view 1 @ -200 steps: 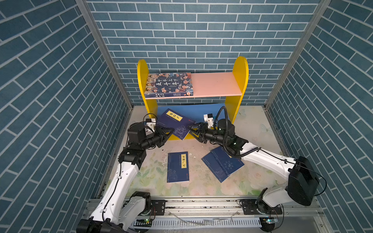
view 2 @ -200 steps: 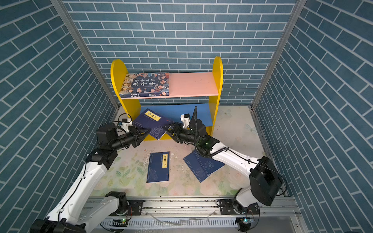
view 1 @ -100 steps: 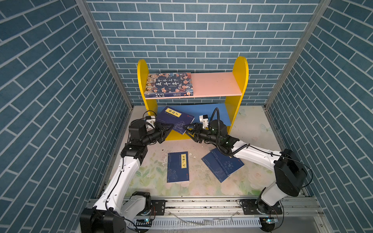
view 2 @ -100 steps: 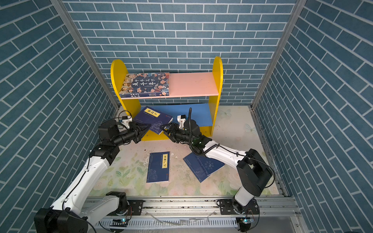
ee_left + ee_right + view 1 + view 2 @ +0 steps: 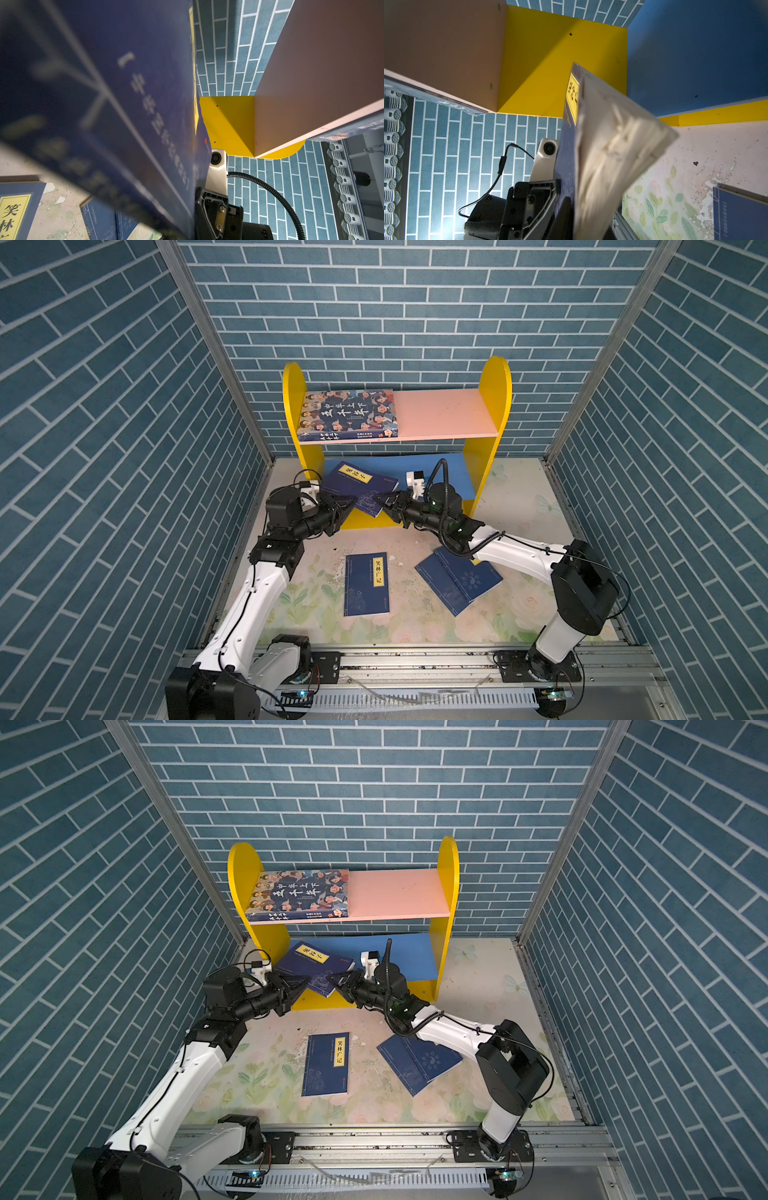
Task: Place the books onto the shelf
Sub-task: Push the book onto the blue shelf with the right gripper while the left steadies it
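Thick cartoon-faced book [image 5: 348, 414] shelved; left tool [image 5: 345, 506] and right tool [image 5: 384, 503] clench a thin navy book [image 5: 365, 488] between them; loose navy books [image 5: 366, 585] lie on the table.

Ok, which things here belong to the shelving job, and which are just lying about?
Job: shelf, cartoon-face book, gripped navy book, labelled navy book lying flat, two overlapping navy books.
Lying about: white flakes on the floral mat.

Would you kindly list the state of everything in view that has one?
thick book: flat on the shelf, upper board's left end.
held navy book: tilted, partly over the lower board.
left tool: shut on held navy book.
right tool: shut on held navy book.
labelled book: flat on table, label up.
unlabelled book: flat on table.
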Controlling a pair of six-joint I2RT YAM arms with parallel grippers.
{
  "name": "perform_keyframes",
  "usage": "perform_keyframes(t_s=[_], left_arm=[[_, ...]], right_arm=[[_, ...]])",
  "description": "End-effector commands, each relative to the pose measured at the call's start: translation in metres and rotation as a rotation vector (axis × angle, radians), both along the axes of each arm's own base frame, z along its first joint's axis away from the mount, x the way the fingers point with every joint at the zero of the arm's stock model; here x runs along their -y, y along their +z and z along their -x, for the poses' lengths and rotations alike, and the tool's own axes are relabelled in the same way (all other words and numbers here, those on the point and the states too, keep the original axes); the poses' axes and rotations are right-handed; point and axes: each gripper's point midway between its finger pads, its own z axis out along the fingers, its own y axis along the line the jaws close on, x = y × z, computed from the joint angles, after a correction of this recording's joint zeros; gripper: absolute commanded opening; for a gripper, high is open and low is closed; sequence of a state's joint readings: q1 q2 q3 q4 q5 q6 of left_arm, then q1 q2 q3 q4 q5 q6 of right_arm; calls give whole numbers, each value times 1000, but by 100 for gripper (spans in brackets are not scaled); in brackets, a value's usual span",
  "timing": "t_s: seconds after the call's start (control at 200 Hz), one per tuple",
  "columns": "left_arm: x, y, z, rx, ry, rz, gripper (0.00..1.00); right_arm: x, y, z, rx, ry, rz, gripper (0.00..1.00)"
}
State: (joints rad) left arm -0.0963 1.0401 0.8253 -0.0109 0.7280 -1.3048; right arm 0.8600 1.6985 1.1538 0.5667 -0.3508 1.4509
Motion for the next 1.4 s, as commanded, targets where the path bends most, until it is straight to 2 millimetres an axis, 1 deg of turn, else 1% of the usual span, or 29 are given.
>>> perform_keyframes(t_s=[0.0, 0.065, 0.175, 0.25, 0.34, 0.395, 0.49, 0.71, 0.875, 1.085, 1.185, 1.396], left_arm=[[-3, -5, 1, 7, -1, -22, 1], [-6, -8, 3, -8, 1, -30, 10], [-10, -15, 7, -34, -1, -52, 34], [-14, -20, 12, -63, 2, -72, 48], [-23, -27, 19, -107, 12, -102, 57], [-27, -26, 22, -112, 19, -112, 62], [-32, -20, 23, -107, 22, -113, 63], [-37, -12, 17, -86, 43, -101, 62], [-43, -13, 10, -86, 69, -84, 62], [-45, -16, 4, -92, 79, -75, 62], [-46, -19, 1, -95, 81, -74, 62], [-47, -27, -3, -116, 84, -68, 62]], right_arm=[[-4, 9, -8, 30, 12, -35, 10], [-4, 5, -11, 30, 26, -31, 8], [-3, -1, -16, 40, 53, -12, 7], [-2, -5, -20, 43, 68, -2, 7], [0, -4, -24, 58, 84, 7, 7], [1, -7, -27, 62, 95, 28, 7], [1, -10, -31, 63, 128, 50, 7], [-6, -15, -38, 56, 204, 93, 8], [-6, -27, -51, 40, 215, 96, 9], [-14, -29, -63, 46, 265, 123, 11], [-17, -35, -68, 41, 284, 152, 11], [-21, -43, -82, 24, 301, 150, 12]])
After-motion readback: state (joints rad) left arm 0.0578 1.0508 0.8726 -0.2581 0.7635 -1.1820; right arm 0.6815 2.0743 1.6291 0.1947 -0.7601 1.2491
